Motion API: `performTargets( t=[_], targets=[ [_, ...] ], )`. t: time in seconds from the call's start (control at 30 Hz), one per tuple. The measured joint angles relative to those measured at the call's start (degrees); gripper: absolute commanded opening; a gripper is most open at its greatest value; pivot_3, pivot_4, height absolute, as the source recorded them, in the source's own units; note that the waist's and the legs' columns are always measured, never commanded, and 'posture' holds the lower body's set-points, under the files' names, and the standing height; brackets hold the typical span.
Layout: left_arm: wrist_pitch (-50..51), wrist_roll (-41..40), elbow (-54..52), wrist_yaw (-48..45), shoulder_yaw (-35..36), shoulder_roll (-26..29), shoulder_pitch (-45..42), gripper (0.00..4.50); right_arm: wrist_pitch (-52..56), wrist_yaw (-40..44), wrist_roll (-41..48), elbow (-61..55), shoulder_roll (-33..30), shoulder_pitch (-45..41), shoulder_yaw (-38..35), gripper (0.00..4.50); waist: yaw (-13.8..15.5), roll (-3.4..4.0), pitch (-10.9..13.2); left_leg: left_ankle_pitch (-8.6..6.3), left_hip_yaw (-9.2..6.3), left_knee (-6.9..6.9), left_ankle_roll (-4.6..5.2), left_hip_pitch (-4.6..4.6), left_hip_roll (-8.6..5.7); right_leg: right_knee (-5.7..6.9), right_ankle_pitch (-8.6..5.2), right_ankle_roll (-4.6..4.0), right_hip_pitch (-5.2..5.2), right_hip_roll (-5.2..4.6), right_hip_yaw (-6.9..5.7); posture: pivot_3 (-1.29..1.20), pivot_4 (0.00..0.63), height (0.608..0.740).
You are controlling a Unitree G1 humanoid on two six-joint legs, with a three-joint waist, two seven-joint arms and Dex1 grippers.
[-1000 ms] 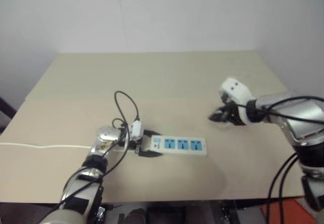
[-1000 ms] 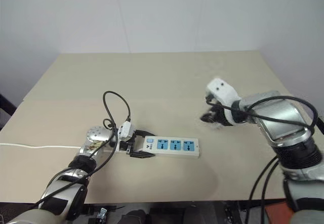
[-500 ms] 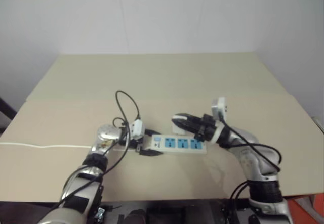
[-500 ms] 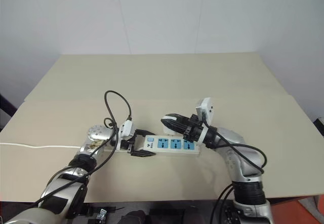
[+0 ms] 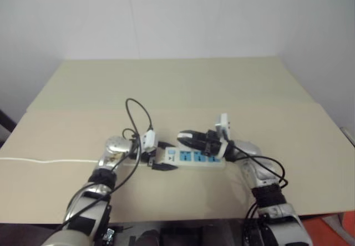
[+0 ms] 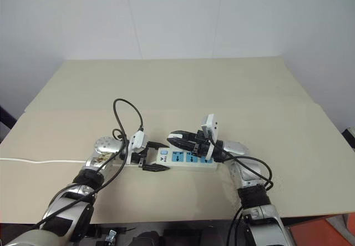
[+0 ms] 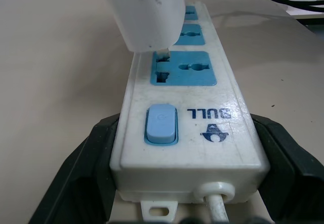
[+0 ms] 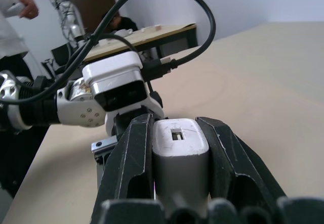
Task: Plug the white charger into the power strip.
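The power strip (image 5: 198,158) lies on the tan table, a white bar with three blue sockets and a blue switch (image 7: 161,124). My left gripper (image 7: 187,155) is shut on the strip's switch end, one black finger on each long side. My right gripper (image 8: 176,125) points across toward the left arm and is shut on the white charger (image 8: 179,155). In the left wrist view the charger (image 7: 147,11) hangs just over the socket nearest the switch (image 7: 183,69), its short prongs down at the slots. How deep the prongs sit I cannot tell.
The strip's thin white cord (image 5: 44,160) runs off to the table's left edge. A black cable loop (image 5: 138,113) arches above my left wrist. In the right wrist view, a person's hand (image 8: 23,4) and another table (image 8: 136,34) show beyond the table's edge.
My right arm has swung in from the right, bringing the charger over the socket nearest the switch. The left gripper and the strip have stayed put.
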Motion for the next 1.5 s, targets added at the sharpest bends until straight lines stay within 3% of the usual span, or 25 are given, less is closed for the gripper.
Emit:
performTargets(
  t=[0.77,1.5],
  targets=[
    [0.3,-0.2,-0.2,0.4,0.0,0.5,0.6,3.29,-7.0,3.0,-3.2,8.4,2.0,-2.4,0.9,1.12,-0.1,0.01,0.0,0.00,-0.08,-0.01,-0.01,0.03,0.02,0.03,0.00,-0.01,-0.02,0.02,0.05,0.00,0.150,0.740],
    [1.1,-0.5,-0.8,0.9,-0.8,0.2,0.9,3.29,-17.6,9.7,-4.1,17.3,-0.8,-5.4,2.6,1.12,0.2,0.01,0.0,0.01,-0.06,-0.01,-0.01,0.04,0.01,0.01,0.01,-0.01,0.01,0.01,0.05,0.00,0.150,0.740]
  ],
)
